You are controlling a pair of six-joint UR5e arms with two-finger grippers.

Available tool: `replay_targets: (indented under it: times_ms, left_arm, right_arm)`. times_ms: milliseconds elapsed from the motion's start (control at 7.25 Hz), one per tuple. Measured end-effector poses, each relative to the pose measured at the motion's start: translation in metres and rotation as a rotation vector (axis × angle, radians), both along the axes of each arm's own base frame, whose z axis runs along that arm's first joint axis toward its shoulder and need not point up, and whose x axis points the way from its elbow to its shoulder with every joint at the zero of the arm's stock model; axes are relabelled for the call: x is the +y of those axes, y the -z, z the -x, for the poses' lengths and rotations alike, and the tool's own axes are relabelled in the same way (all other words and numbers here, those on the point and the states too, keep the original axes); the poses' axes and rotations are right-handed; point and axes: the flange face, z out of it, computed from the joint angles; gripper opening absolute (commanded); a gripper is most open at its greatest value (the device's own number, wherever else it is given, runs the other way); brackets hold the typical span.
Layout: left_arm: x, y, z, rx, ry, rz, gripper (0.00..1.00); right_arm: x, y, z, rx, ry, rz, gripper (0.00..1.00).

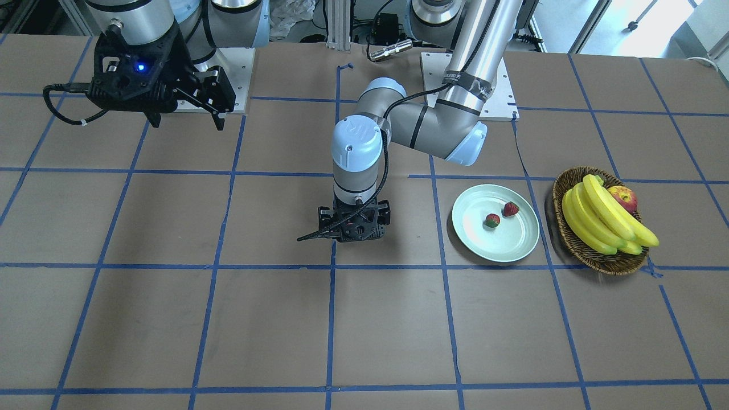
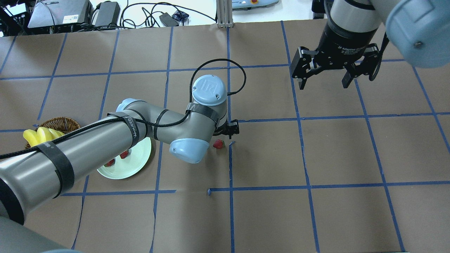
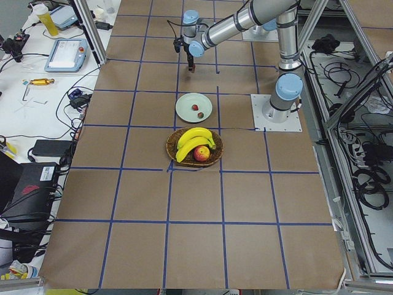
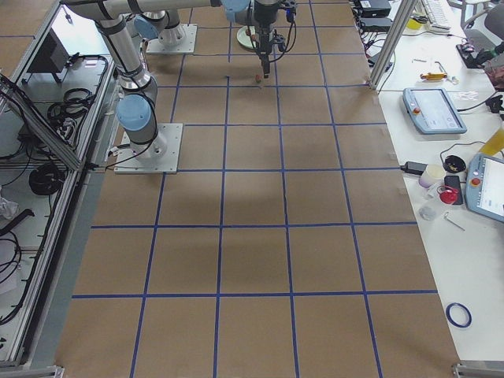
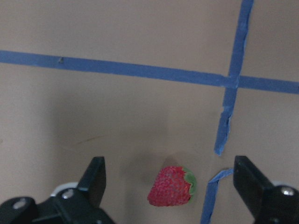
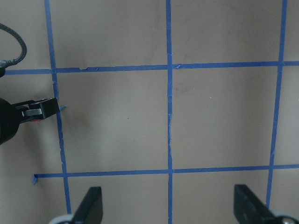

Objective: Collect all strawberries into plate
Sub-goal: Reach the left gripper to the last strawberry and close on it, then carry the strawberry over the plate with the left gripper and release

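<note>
This is a robotics laboratory. The wide table (image 4: 252, 260) is covered in brown paper marked into squares with blue tape (image 4: 256, 226). Two grey-and-blue jointed robot arms (image 3: 287, 46) stand bolted to white square base plates (image 3: 279, 113) along its robot-side edge. A grey touchscreen teach pendant (image 4: 431, 109) lies on a white bench (image 4: 472, 260) beyond the opposite edge. Tangled black cables (image 3: 362, 178) lie behind the arms, and an aluminium post (image 3: 91, 34) rises at one corner.

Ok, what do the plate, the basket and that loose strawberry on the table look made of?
The plate looks glossy and smooth, pale mint with soft highlights: glazed ceramic or hard plastic, I can't tell which. The basket is brown woven wicker; the weave shows along its rim. The loose strawberry is matte red with dimpled skin and a green cap: real or replica, unclear.
</note>
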Motion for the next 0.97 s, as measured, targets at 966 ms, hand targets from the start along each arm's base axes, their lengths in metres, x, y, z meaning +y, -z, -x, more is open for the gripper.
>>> replay_targets:
  times_ms: [966]
  left_arm:
    - [-0.018,-0.033,-0.072,-0.057,0.075,-0.121,0.09]
  right_arm:
    - [0.000,-0.001,0.000,0.000,0.000,0.003,1.00]
